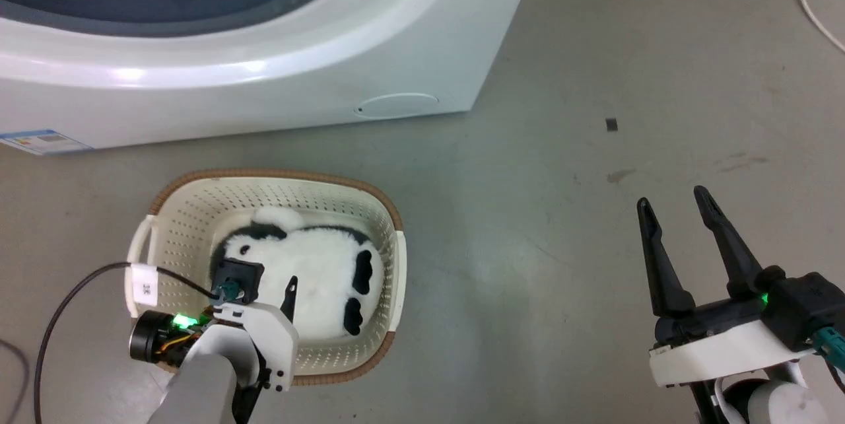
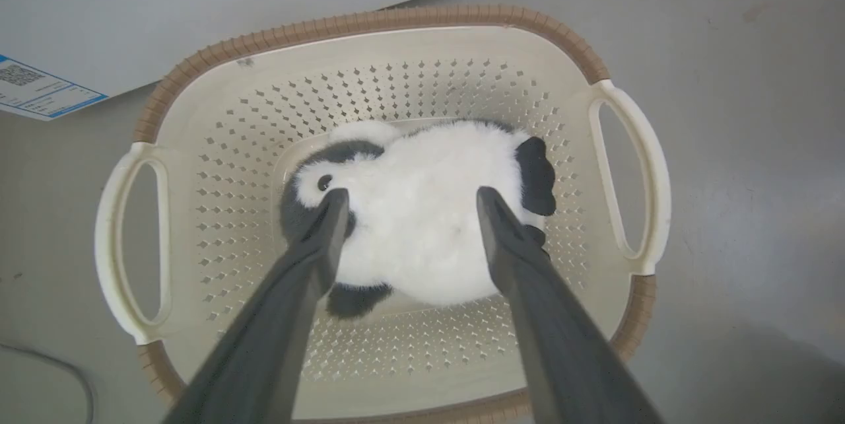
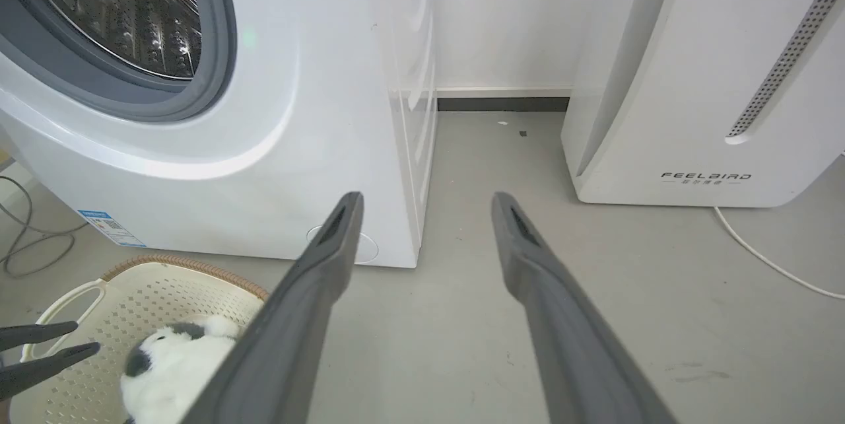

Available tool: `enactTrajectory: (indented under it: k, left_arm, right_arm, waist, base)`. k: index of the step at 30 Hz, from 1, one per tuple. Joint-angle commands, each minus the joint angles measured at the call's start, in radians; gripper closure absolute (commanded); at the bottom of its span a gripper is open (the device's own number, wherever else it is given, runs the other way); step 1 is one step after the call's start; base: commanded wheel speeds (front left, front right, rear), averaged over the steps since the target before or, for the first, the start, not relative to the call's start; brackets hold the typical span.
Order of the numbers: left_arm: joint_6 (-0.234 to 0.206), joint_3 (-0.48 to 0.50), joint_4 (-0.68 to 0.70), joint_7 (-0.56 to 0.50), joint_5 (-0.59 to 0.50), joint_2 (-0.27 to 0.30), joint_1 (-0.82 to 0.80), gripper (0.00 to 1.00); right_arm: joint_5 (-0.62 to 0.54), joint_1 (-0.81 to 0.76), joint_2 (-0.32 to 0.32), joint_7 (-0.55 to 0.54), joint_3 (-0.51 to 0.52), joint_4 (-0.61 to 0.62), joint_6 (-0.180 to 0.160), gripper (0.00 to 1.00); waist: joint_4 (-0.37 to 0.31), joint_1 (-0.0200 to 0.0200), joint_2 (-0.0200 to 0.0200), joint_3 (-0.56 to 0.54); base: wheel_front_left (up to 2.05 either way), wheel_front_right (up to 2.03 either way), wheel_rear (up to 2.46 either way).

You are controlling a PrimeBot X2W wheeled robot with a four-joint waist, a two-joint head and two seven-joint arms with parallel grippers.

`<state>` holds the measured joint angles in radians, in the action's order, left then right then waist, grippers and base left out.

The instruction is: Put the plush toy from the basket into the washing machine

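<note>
The fluffy black-and-white panda plush toy [image 1: 310, 259] lies in the cream perforated plastic basket [image 1: 198, 212] (brown woven rim), lower left of the head view, on grey floor [image 1: 528, 246] just below the large white front-loading washing machine [image 1: 264, 47]. The left pincer [image 2: 410, 196] is spread wide astride the toy; contact unclear. The right pincer [image 1: 672, 198] hangs open at lower right, empty.

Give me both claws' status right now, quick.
Left claw: open, poised over the plush toy in the basket, holding nothing.
Right claw: open, empty, above the floor.
</note>
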<state>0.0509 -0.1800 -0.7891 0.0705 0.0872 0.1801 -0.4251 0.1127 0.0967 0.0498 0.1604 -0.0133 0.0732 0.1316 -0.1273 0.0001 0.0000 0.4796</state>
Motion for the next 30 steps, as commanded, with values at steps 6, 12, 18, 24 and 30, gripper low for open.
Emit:
enactTrajectory:
  k: [6, 12, 18, 24, 30]
  left_arm:
    - [0.018, -0.031, -0.084, -0.03, 0.005, 0.041, -0.078, 0.0]
    - [0.031, -0.056, -0.148, -0.054, 0.012, 0.08, -0.145, 0.0]
    - [0.044, -0.088, -0.211, -0.083, 0.019, 0.117, -0.216, 0.0]
    - [0.055, -0.135, -0.27, -0.088, 0.024, 0.143, -0.28, 0.0]
    - [0.063, -0.191, -0.326, -0.088, 0.046, 0.161, -0.337, 0.0]
  right_arm:
    - [0.048, 0.033, 0.0, 0.02, -0.01, 0.021, -0.001, 0.0]
    - [0.072, 0.041, 0.0, 0.032, -0.025, 0.031, -0.001, 0.0]
    - [0.096, 0.055, 0.0, 0.044, -0.033, 0.038, -0.001, 0.0]
    - [0.12, 0.065, 0.0, 0.057, -0.046, 0.04, -0.001, 0.0]
    - [0.136, 0.079, 0.0, 0.069, -0.061, 0.047, -0.001, 0.0]
  waist:
    - [-0.035, -0.0001, 0.0, 0.083]
    - [-0.063, -0.0001, 0.0, 0.151]
    - [-0.089, -0.0001, 0.0, 0.219]
    - [-0.11, -0.0001, 0.0, 0.277]
    - [-0.127, -0.0001, 0.0, 0.335]
  base:
    - [0.0, 0.0, 0.0]
    - [0.0, 0.0, 0.0]
    - [0.0, 0.0, 0.0]
    - [0.0, 0.0, 0.0]
    - [0.0, 0.0, 0.0]
